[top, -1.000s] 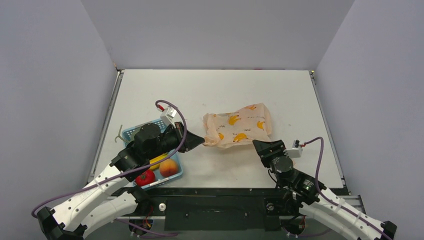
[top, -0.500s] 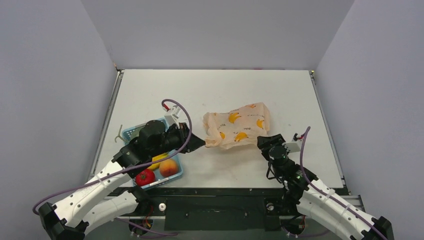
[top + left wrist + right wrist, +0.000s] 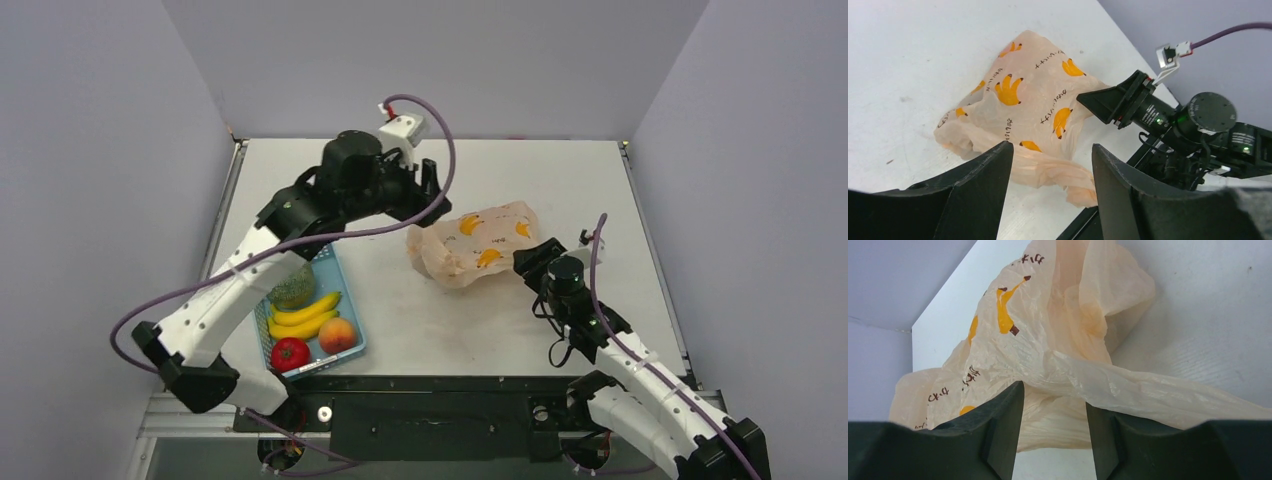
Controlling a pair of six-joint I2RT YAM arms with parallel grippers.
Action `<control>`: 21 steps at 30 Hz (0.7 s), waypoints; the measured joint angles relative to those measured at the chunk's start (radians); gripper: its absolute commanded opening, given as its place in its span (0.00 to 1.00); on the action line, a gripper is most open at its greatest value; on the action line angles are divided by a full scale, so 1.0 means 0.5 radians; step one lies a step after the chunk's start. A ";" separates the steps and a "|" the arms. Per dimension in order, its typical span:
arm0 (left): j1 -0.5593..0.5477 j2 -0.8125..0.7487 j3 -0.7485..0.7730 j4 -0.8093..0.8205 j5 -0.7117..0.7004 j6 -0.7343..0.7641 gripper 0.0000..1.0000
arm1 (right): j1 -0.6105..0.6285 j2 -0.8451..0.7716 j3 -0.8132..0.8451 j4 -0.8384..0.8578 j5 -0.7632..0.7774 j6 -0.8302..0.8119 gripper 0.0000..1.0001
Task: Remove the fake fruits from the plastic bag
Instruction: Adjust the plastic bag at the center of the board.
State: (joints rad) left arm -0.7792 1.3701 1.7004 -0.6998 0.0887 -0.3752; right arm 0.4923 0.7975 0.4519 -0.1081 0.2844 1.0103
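Overhead, the plastic bag (image 3: 478,245) lies crumpled on the table (image 3: 600,190), my left gripper (image 3: 422,208) raised over its far-left end and my right gripper (image 3: 527,262) low at its near-right corner, bracketing it. From my left wrist, those jaws are spread and empty, the bag below them. From my right wrist, jaws gape at a fold, placed to pinch it; no fruits show, being in the blue basket.
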 measured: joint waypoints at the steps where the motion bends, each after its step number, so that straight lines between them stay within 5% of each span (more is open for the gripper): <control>1: -0.018 0.077 0.041 0.003 -0.005 0.033 0.57 | -0.048 0.002 0.002 0.013 -0.050 -0.021 0.39; 11: -0.382 1.068 0.202 0.043 -0.331 0.339 0.57 | -0.438 0.192 0.202 0.074 -0.575 -0.121 0.32; 17: -0.391 1.313 0.417 0.059 -0.501 0.360 0.57 | -0.476 0.211 0.216 0.081 -0.748 -0.111 0.32; 21: -0.392 1.357 0.484 0.112 -0.675 0.356 0.43 | -0.477 0.176 0.228 0.015 -0.805 -0.105 0.36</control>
State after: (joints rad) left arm -0.9752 2.0483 1.9427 -0.6437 -0.2489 -0.1974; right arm 0.2539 0.8856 0.5659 -0.1005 -0.1181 0.9577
